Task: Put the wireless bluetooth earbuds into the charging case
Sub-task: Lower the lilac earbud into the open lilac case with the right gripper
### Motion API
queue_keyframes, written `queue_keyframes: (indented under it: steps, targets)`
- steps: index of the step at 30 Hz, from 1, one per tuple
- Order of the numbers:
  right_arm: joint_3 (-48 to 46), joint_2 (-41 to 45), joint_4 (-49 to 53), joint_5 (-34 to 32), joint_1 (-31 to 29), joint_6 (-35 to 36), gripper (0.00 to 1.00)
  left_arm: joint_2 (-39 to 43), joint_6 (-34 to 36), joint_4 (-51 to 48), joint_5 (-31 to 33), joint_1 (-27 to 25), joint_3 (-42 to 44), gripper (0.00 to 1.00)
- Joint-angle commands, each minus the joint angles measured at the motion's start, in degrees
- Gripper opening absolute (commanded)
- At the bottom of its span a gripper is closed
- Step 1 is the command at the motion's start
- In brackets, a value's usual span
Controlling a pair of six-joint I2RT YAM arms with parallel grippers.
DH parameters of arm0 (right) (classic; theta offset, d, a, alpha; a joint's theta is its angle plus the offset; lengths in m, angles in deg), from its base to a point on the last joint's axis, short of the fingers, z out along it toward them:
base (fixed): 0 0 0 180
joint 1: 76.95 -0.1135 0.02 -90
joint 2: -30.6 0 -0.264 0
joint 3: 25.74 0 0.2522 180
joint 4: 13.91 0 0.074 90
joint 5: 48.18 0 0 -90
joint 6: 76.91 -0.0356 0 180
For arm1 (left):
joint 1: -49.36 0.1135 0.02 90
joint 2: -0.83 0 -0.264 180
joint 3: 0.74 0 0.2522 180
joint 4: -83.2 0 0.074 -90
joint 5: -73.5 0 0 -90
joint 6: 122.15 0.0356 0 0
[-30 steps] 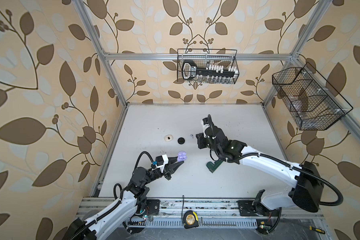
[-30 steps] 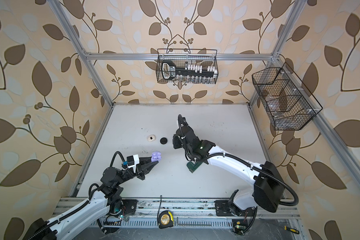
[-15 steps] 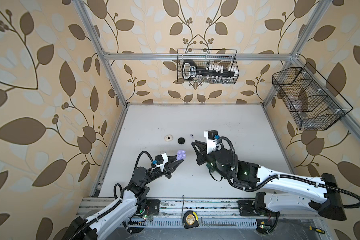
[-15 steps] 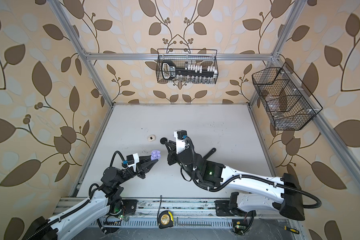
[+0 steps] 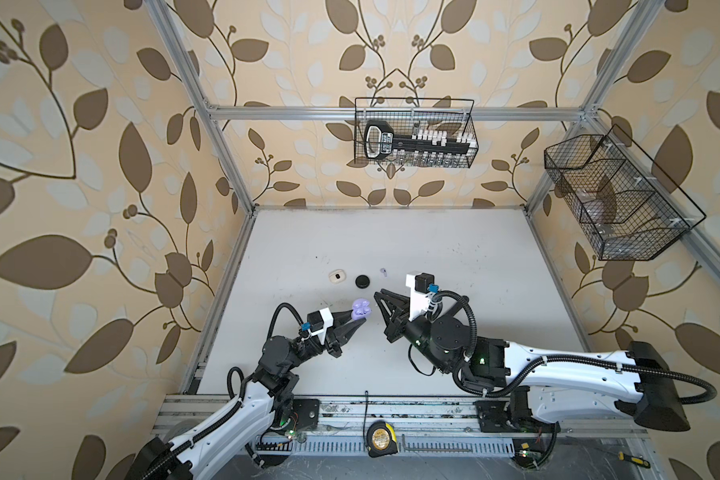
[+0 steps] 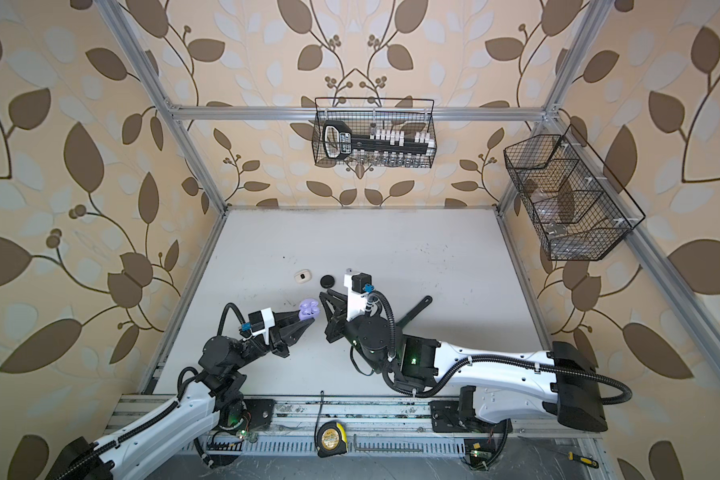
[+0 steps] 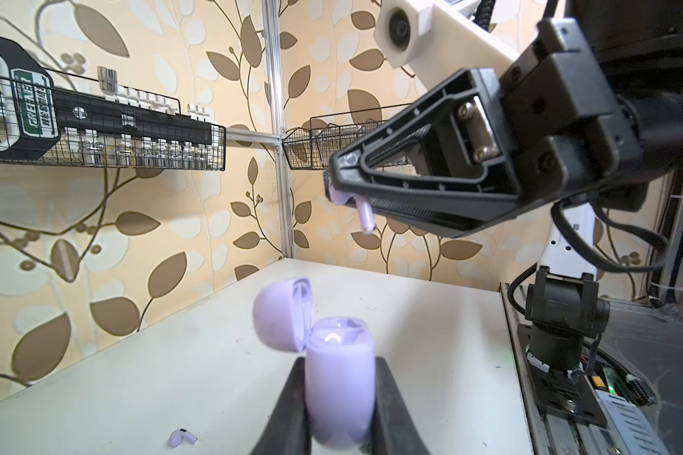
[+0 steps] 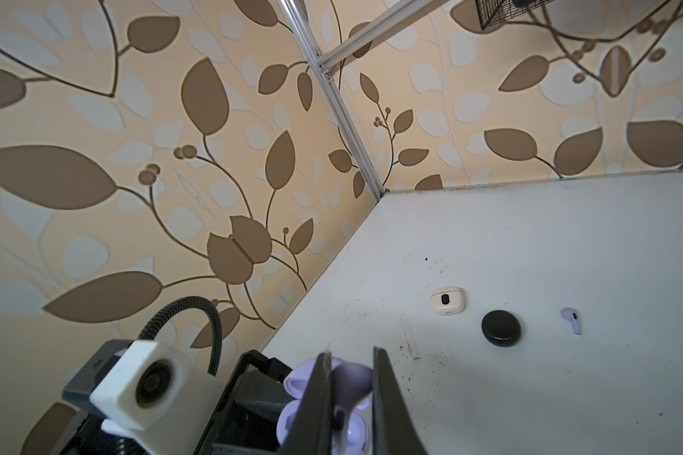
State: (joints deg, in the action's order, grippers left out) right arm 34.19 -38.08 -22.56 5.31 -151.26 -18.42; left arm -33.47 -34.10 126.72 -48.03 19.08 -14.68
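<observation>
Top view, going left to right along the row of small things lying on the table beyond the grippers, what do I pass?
white charging case → black round case → lilac earbud
</observation>
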Motion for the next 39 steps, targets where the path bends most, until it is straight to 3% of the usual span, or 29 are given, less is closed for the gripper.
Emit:
queue_keyframes:
  steps: [1, 11, 39]
  targets:
    - [-0.48, -1.67, -3.37, -1.43, -0.49, -0.66, 0.13, 1.06, -0.66, 4.10, -2.02, 0.36, 1.24, 0.00]
    - [1.13, -6.08, -5.35, 0.13, -0.97, -1.57, 0.10, 1.87, -0.76, 3.91, -2.00, 0.31, 1.55, 0.00]
    - [-0.92, -7.56, -8.92, -1.86, -2.34, -2.44, 0.10, 3.72, -2.70, 2.67, 0.97, 0.38, 1.51, 0.00]
